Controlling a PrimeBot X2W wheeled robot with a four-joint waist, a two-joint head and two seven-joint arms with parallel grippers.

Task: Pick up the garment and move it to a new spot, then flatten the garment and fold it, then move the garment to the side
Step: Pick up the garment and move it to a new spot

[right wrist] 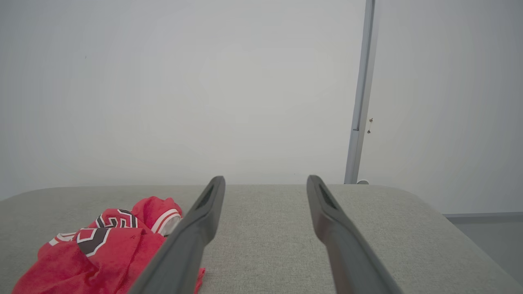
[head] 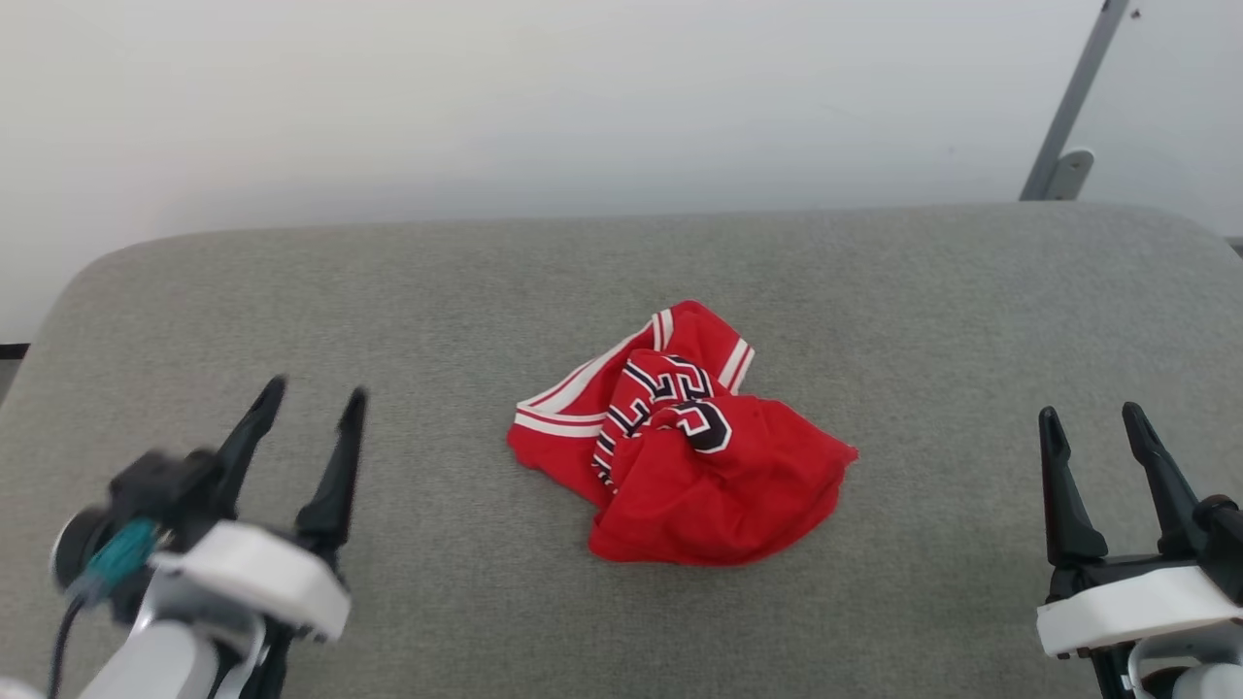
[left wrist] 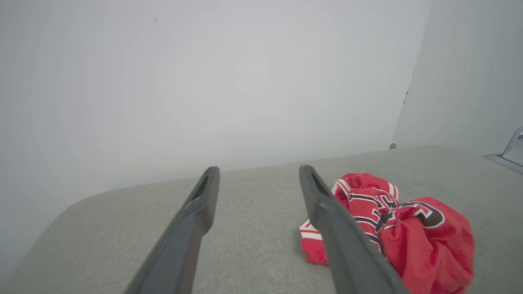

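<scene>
Crumpled red jersey garment [head: 680, 466], white-striped trim, on grey fabric surface [head: 388, 282], between grippers, well apart from both. Left gripper [head: 317, 390] jaws wide, empty; right gripper [head: 1089, 412] same.

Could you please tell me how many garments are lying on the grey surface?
1. The garment lies crumpled near the middle of the grey surface; anything under its folds would be hidden.

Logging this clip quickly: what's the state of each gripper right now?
Left gripper: open, empty, clear of the garment.
Right gripper: open, empty.
</scene>
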